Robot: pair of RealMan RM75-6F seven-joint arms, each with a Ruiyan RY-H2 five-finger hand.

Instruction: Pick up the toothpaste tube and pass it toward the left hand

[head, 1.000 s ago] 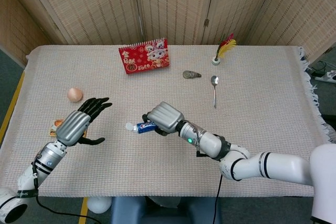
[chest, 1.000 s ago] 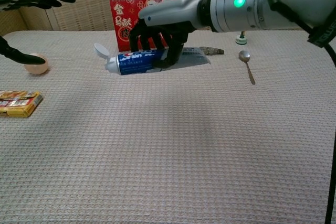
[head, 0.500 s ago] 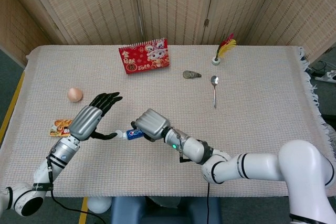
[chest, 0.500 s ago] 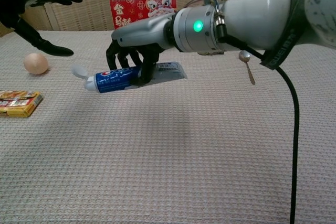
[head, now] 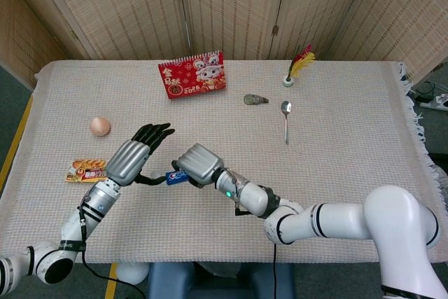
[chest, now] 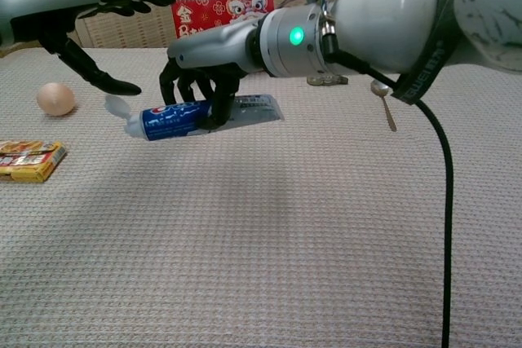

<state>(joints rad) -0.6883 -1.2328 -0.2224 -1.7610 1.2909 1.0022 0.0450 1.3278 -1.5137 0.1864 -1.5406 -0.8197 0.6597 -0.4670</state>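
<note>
Right hand (chest: 204, 67) grips the blue-and-white plastic toothpaste tube (chest: 200, 116) around its middle, fingers curled over it, holding it clear above the beige woven tablecloth (chest: 269, 242) with the white cap end pointing toward the left hand (head: 136, 155). Left hand is spread, holding nothing, thumb below and fingers above, its thumb tip just beside the cap. On the cloth lie a brown egg (head: 99, 126), a yellow flat packet (head: 87, 171), a red spiral desk calendar (head: 192, 73) and a metal spoon (head: 285, 118).
</note>
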